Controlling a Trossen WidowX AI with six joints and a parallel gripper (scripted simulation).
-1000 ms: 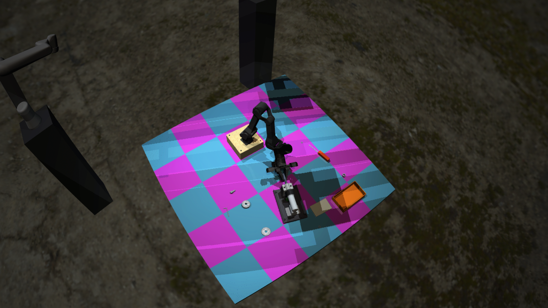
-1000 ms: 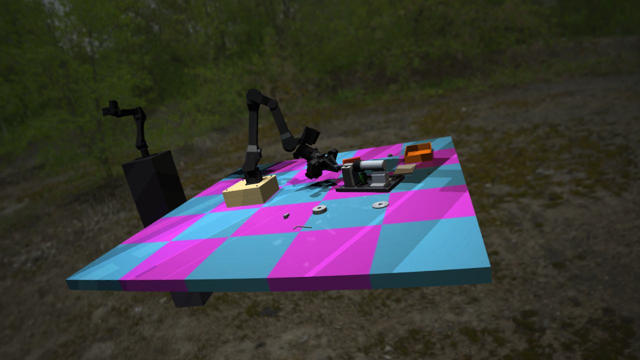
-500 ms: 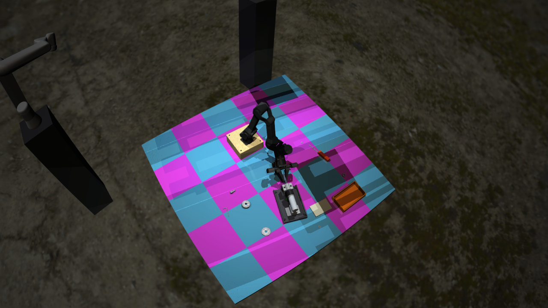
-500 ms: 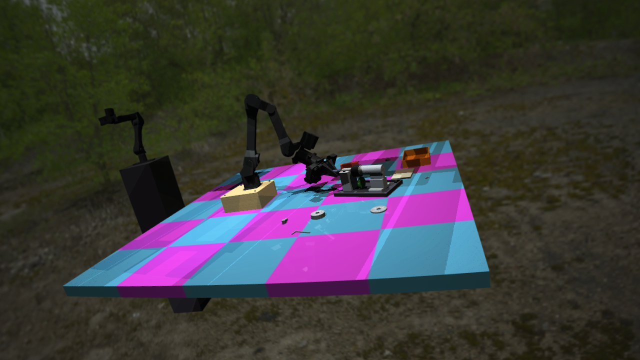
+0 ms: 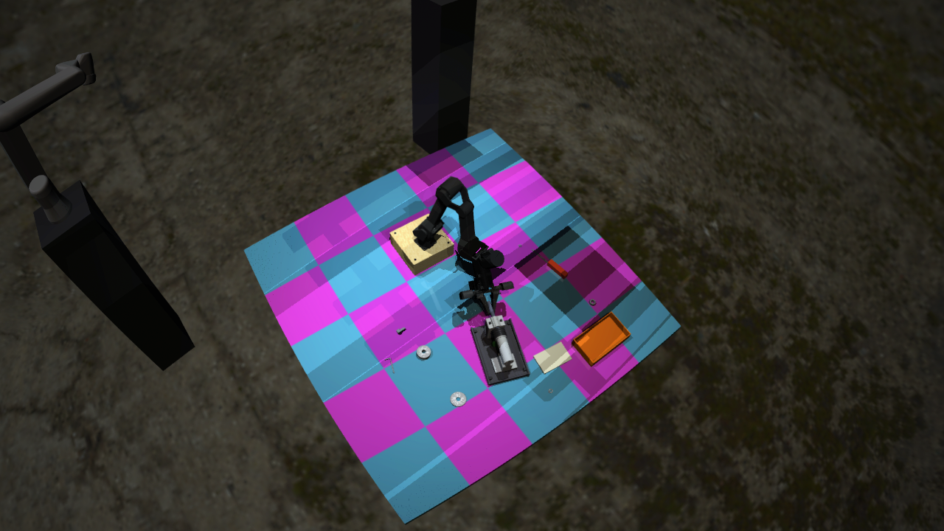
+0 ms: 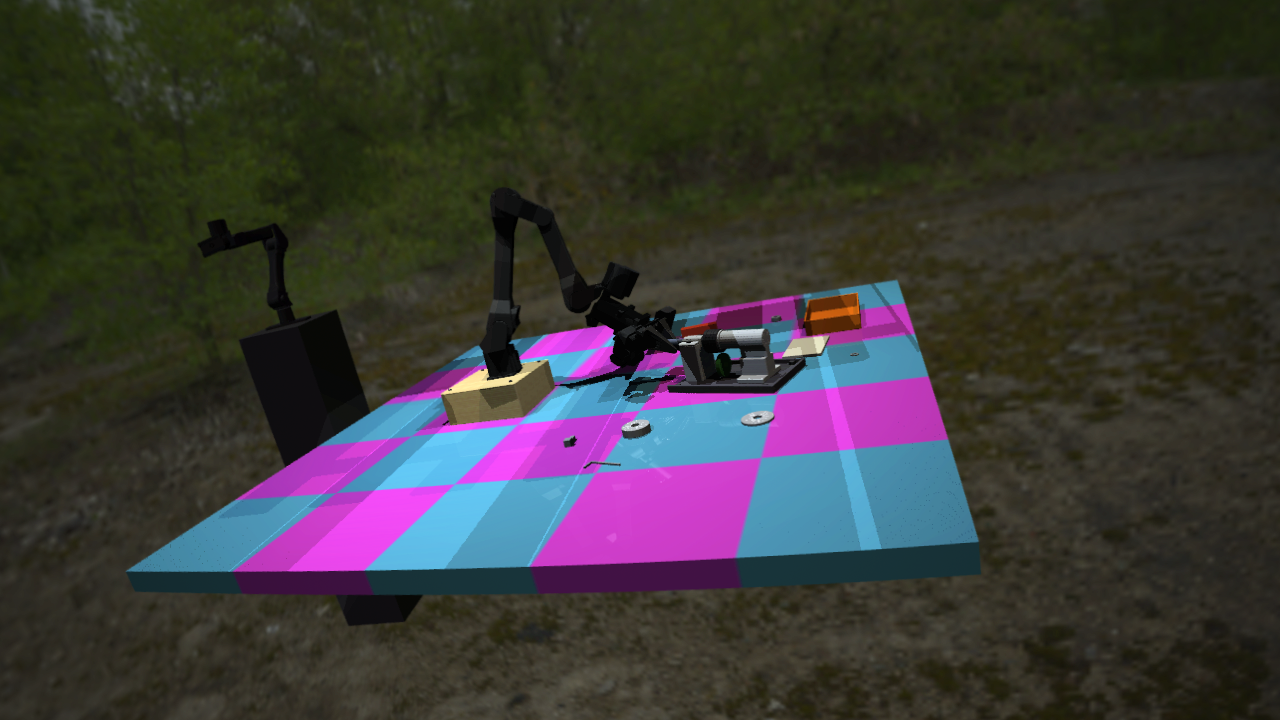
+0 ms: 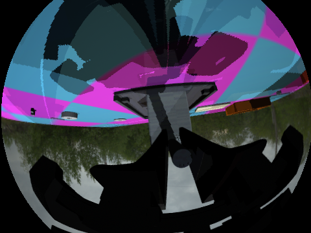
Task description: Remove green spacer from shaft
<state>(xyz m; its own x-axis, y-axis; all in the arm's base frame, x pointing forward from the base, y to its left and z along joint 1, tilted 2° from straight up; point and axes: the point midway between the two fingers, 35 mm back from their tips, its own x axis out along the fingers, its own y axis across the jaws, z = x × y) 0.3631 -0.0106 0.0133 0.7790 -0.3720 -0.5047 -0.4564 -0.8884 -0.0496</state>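
Note:
My gripper (image 5: 490, 309) (image 6: 676, 343) (image 7: 173, 131) is shut on the end of the shaft (image 7: 181, 158), beside the near upright block (image 6: 696, 363) (image 7: 170, 107) of the dark fixture base (image 5: 484, 360) (image 6: 716, 388). The shaft lines up with this block. A black ring (image 5: 499, 332) (image 6: 709, 341) and a pale cylinder (image 5: 504, 351) (image 6: 742, 338) show beyond it, over a smaller far block (image 6: 759, 363). The green spacer (image 6: 722, 363) stands low between the blocks, below the cylinder. Its exact contact and the shaft's depth inside are hidden.
Right of the fixture lie a cream card (image 5: 552, 357) (image 6: 808, 346), an orange tray (image 5: 612, 350) (image 6: 832, 325) and a red-handled tool (image 5: 557, 268) (image 6: 698, 329). Two silver discs, a hex key (image 5: 392, 363) and a small bolt (image 5: 400, 330) (image 6: 570, 441) lie left.

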